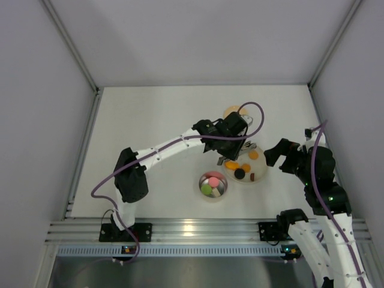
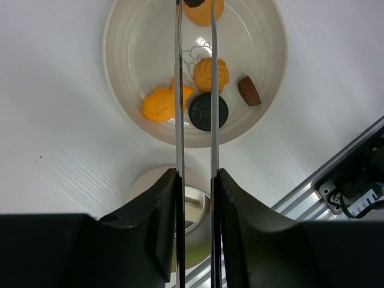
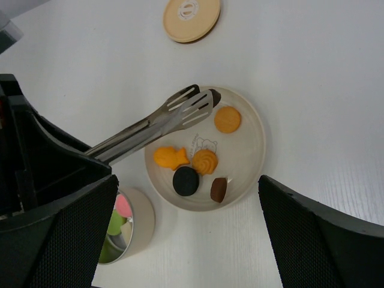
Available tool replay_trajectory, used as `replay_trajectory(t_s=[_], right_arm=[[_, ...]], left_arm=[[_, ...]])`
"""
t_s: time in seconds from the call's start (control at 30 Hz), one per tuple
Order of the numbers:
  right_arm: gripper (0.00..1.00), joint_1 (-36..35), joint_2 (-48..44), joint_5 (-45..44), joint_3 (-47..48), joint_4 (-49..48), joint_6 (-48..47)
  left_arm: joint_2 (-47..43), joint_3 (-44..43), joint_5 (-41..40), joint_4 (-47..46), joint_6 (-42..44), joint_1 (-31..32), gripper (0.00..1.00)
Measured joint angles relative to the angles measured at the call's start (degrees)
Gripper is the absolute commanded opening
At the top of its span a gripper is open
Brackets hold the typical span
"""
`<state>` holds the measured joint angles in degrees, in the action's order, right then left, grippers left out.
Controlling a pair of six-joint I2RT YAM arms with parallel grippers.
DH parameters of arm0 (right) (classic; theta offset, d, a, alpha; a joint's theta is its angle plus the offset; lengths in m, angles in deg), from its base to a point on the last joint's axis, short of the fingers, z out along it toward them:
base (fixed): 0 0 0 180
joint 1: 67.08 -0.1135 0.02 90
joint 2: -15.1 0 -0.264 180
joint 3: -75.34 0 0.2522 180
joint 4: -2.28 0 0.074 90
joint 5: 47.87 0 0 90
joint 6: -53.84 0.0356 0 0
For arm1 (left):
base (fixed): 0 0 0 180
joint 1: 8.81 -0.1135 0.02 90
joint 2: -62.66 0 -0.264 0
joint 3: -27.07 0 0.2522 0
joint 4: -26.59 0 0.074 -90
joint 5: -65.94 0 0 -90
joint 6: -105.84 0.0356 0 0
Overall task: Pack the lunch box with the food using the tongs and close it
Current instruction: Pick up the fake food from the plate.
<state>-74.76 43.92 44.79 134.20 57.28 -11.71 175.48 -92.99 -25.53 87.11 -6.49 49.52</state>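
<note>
My left gripper (image 2: pixel 196 174) is shut on the tongs (image 2: pixel 179 90), squeezing their two arms close together. The tongs' tips (image 3: pixel 201 99) reach over the far side of the cream plate (image 3: pixel 258 144), and a small dark piece (image 2: pixel 193 2) shows between them. Food on the plate: an orange fish (image 3: pixel 170 157), a swirl cookie (image 3: pixel 205 161), a black round cookie (image 3: pixel 186 180), a brown piece (image 3: pixel 218 189) and a round orange cookie (image 3: pixel 227 119). The steel lunch box (image 1: pixel 213 185) stands left of the plate with pink and green pieces inside. My right gripper (image 1: pixel 282 155) hangs open, right of the plate.
The tan wooden lid (image 1: pixel 234 112) lies flat on the table beyond the plate, past the left gripper. White walls close in the table on the left, right and far sides. An aluminium rail (image 1: pixel 198 231) runs along the near edge.
</note>
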Motion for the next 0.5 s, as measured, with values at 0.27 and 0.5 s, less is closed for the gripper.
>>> replay_trajectory(t_s=[0.27, 0.5], right_arm=[[1.00, 0.0, 0.0, 0.0, 0.0, 0.0, 0.0], [0.99, 0.0, 0.0, 0.0, 0.0, 0.0, -0.3]], left_arm=[[-10.6, 8.5, -1.5, 1.9, -0.2, 1.9, 0.36], [-29.0, 24.0, -2.2, 5.8, -2.4, 4.3, 0.37]])
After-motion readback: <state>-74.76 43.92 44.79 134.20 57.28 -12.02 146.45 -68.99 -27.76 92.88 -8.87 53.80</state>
